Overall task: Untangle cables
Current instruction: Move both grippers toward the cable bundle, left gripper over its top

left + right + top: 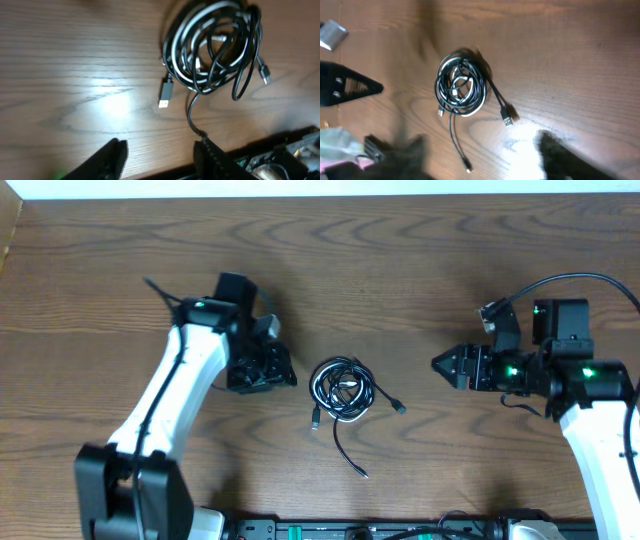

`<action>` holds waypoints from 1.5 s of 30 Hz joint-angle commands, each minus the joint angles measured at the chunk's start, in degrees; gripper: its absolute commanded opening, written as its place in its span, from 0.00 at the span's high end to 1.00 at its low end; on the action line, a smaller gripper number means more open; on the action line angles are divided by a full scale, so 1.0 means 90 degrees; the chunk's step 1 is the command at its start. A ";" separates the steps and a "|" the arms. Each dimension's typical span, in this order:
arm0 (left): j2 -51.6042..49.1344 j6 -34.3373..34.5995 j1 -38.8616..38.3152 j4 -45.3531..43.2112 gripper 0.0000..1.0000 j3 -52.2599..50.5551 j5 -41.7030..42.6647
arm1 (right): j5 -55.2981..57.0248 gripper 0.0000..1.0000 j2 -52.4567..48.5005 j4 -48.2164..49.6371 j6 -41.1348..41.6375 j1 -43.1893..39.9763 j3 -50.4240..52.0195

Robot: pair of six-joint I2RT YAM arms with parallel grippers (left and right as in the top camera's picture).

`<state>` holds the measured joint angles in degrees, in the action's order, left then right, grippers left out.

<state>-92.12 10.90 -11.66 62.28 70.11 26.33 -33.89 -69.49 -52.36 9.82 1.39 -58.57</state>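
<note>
The cables lie tangled in one small coil (343, 388) at the middle of the table, black loops (248, 35) wound together with white strands (174, 52). A black USB plug (166, 93) and a smaller plug (264, 75) stick out of the coil. One black tail runs to a small plug (466, 167) toward the front edge. My left gripper (160, 154) hovers just left of the coil, its jaws apart with only bare wood between them. My right gripper (480, 152) is to the right of the coil, blurred, jaws apart and holding nothing.
The table's front edge, with a black rail and electronics (280, 155), runs close below the left gripper. The left gripper's dark tip (350, 85) shows in the right wrist view beyond the coil. Bare wood (400, 270) surrounds the coil.
</note>
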 commanded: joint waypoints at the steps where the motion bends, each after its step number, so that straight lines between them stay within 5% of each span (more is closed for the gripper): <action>1: -0.0359 -0.0039 -0.0372 -0.0202 0.53 0.0044 0.0287 | -0.0109 0.58 -0.0357 0.0015 0.0146 -0.0024 -0.0068; 4: -0.0597 -0.0036 -0.0661 -0.0488 0.52 0.0039 0.0284 | -0.0109 0.72 -0.0675 0.0019 0.0146 -0.0017 -0.0066; 11: -0.1001 -0.0039 -0.1124 -0.0974 0.46 0.0039 -0.0073 | -0.0112 0.50 -0.1362 0.0044 0.0172 0.0104 -0.0066; 18: -0.1183 -0.0209 -0.1542 -0.1173 0.36 0.0034 -0.0070 | -0.0107 0.48 -0.2030 0.0447 0.0265 0.0554 -0.0063; 19: -0.1183 -0.0211 -0.1608 -0.1207 0.36 0.0029 -0.0073 | -0.0107 0.45 -0.2118 0.0527 0.0287 0.0612 -0.0063; 22: -0.1183 -0.0206 -0.1797 -0.1321 0.35 0.0027 -0.0075 | -0.0102 0.14 -0.2361 0.0731 0.0289 0.0789 -0.0063; 25: -0.1183 -0.0204 -0.1914 -0.1421 0.35 0.0027 -0.0117 | -0.0080 0.01 -0.2535 0.0879 0.0289 0.0884 -0.0063; 45: -0.1183 -0.0204 -0.2035 -0.1814 0.35 -0.0267 -0.0410 | 0.1457 0.01 -0.2613 0.0889 0.0284 0.0899 -0.0063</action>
<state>-101.91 10.07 -29.80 45.32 68.05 23.62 -23.94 -92.97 -44.45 12.40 9.15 -58.57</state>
